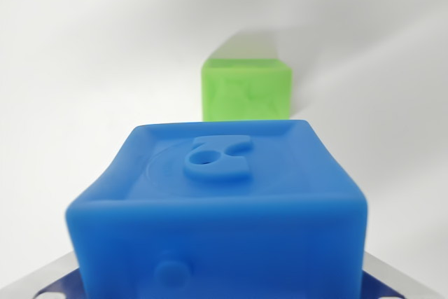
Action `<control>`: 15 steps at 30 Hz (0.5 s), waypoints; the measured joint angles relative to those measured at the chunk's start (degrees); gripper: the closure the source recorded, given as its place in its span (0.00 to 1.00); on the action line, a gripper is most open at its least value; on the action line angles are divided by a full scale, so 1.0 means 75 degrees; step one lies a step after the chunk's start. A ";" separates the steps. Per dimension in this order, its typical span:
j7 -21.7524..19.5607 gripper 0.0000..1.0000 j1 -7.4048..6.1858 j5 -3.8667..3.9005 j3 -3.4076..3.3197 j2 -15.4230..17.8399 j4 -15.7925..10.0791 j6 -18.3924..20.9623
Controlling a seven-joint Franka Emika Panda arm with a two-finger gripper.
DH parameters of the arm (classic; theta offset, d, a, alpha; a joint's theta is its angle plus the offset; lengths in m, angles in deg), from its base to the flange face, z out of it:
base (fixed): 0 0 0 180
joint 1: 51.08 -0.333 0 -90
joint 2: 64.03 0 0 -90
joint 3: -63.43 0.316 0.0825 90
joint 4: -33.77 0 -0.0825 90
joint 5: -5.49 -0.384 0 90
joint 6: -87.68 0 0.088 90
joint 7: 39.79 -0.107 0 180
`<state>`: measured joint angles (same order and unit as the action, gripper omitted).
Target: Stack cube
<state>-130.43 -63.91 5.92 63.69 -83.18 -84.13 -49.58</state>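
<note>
A blue cube (217, 222) fills the lower half of the wrist view, very close to the camera, with a raised figure on its top face. Grey metal fingers (43, 281) show at the bottom left and bottom right corners, pressed against the cube's sides. My gripper (220, 286) is shut on the blue cube. Beyond it, near the middle of the view, a green cube (246, 90) with a star shape moulded into its near face rests on the white surface, apart from the blue one. The blue cube hides its own underside and the fingertips.
A plain white surface (84, 68) stretches all around both cubes, with soft shadows behind the green cube. Nothing else is in view.
</note>
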 joint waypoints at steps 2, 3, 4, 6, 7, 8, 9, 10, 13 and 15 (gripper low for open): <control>0.0111 1.00 0.0049 0.0000 0.0000 0.0018 -0.0007 0.0012; 0.0136 1.00 0.0061 -0.0001 0.0000 0.0023 -0.0009 0.0015; 0.0183 1.00 0.0085 -0.0001 -0.0001 0.0033 -0.0012 0.0021; 0.0226 1.00 0.0120 -0.0001 -0.0001 0.0037 -0.0020 0.0017; 0.0235 1.00 0.0126 -0.0001 -0.0001 0.0022 -0.0029 -0.0002; 0.0238 1.00 0.0126 -0.0001 0.0000 -0.0006 -0.0041 -0.0035; 0.0239 1.00 0.0125 -0.0001 0.0002 -0.0048 -0.0053 -0.0082; 0.0239 1.00 0.0125 -0.0001 0.0004 -0.0103 -0.0063 -0.0135; 0.0240 1.00 0.0125 -0.0001 0.0007 -0.0292 -0.0079 -0.0312; 0.0240 1.00 0.0125 -0.0001 0.0007 -0.0373 -0.0084 -0.0391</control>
<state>-128.63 -62.98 5.91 63.75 -85.98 -84.76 -52.51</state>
